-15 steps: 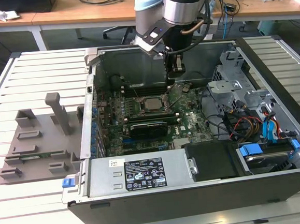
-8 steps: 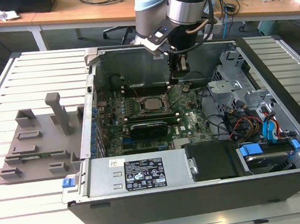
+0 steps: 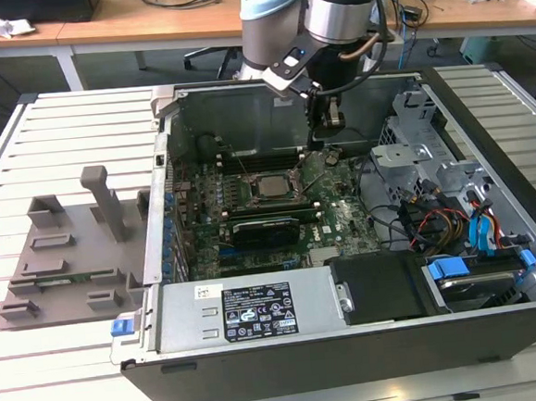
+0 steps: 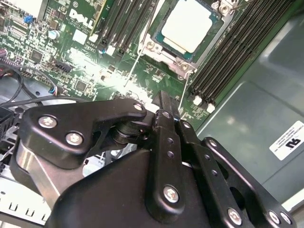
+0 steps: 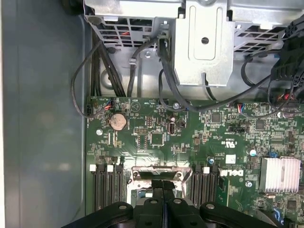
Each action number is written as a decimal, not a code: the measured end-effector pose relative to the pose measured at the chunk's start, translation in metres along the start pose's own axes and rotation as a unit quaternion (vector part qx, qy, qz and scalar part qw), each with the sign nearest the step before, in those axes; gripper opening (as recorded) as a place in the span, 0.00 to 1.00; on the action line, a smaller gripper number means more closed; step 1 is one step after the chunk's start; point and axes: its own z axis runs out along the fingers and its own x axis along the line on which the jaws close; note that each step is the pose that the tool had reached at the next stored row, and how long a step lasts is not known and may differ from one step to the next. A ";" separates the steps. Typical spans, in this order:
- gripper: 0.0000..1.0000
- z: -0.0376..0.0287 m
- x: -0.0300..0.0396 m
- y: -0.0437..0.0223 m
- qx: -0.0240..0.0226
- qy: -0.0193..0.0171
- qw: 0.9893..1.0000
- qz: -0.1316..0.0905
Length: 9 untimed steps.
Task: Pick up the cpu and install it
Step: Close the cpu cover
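**A:** Where's the black gripper [image 3: 331,149]?

**B:** It's inside the open dark-grey metal computer case [image 3: 487,146], low over the green motherboard [image 3: 344,222]. Its fingers are pressed together on nothing. The small silvery square cpu [image 4: 190,26] lies in the metal-bordered socket frame [image 4: 183,64], close by the gripper.

**A:** What could go wrong?

**B:** I'd say a sideways drift. The gripper could knock the thin wire lever [image 4: 137,66] or scrape the black memory slots [image 4: 228,57]. Pressing on a chip that isn't quite flat could bend the socket's contacts.

**A:** Any writing?

**B:** There's white lettering on the motherboard and a white printed label [image 4: 289,140] on the case wall. A large white-and-black sticker [image 3: 258,311] is on the grey metal box at the case's near edge. The case rests on a white slatted desk [image 3: 58,124].
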 end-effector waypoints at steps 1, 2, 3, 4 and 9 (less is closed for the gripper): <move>0.11 0.0000 0.0000 0.0009 0.000 0.000 1.000 0.000; 0.11 -0.0001 0.0000 0.0028 0.000 0.000 1.000 0.000; 0.11 -0.0002 0.0000 0.0039 0.000 0.000 1.000 0.000; 0.11 -0.0002 0.0000 0.0049 0.000 0.000 1.000 0.000; 0.11 -0.0005 0.0000 0.0124 0.000 0.000 1.000 0.000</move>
